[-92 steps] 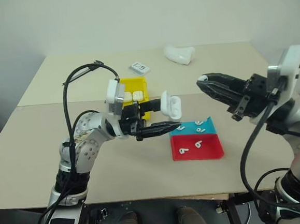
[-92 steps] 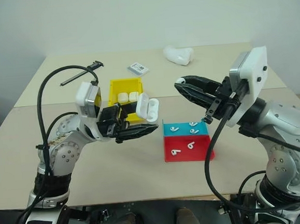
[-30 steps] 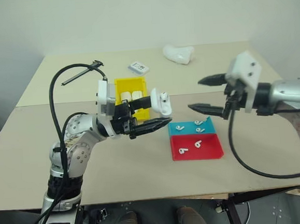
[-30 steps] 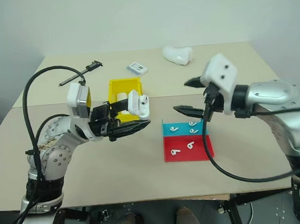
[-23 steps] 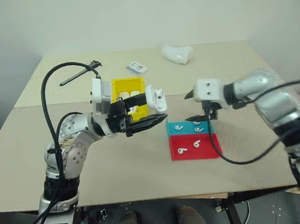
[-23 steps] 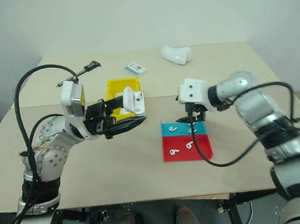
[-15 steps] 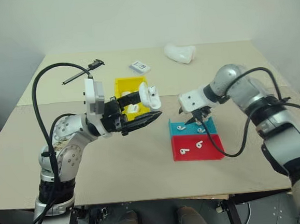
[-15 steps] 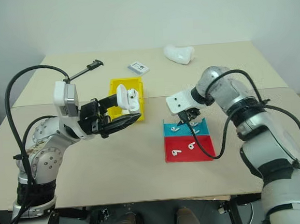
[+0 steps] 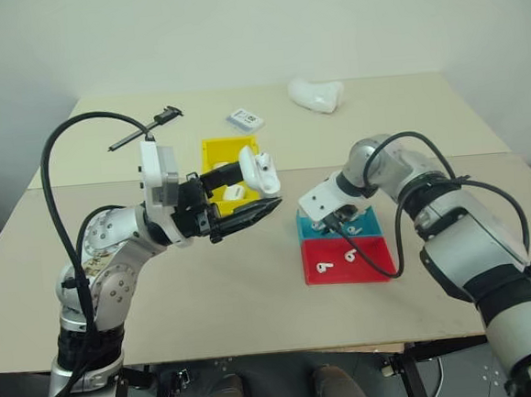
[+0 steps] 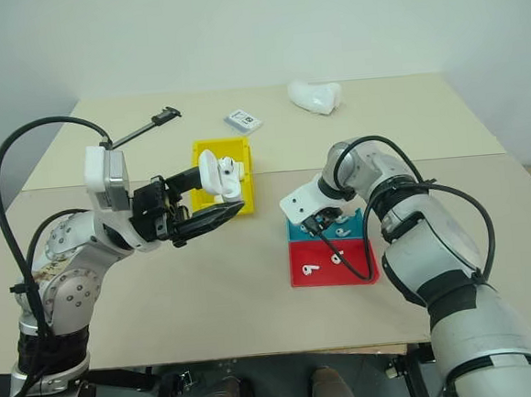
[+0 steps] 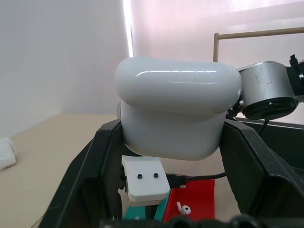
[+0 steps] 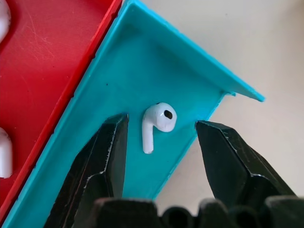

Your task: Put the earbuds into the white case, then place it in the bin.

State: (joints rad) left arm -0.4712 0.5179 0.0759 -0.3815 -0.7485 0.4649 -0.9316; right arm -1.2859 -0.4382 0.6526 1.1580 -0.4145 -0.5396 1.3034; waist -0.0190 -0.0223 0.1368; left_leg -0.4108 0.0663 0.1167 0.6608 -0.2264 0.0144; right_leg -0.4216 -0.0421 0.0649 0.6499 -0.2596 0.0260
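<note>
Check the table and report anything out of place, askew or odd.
Nothing looks spilled or damaged. The earbuds lie loose in the teal tray and red tray, as expected mid-task. The left gripper holds the white case tilted above the table, lid open. A thin black tool and a lumpy white object sit at the far side, unused.

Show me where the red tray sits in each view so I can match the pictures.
Left eye view: red tray on the table, right of centre.
Right eye view: same spot, near the table's front edge.
Left wrist view: a sliver beyond the white case.
Right wrist view: a red floor along a shared wall.
Shared landmark: the teal tray touching it.
</note>
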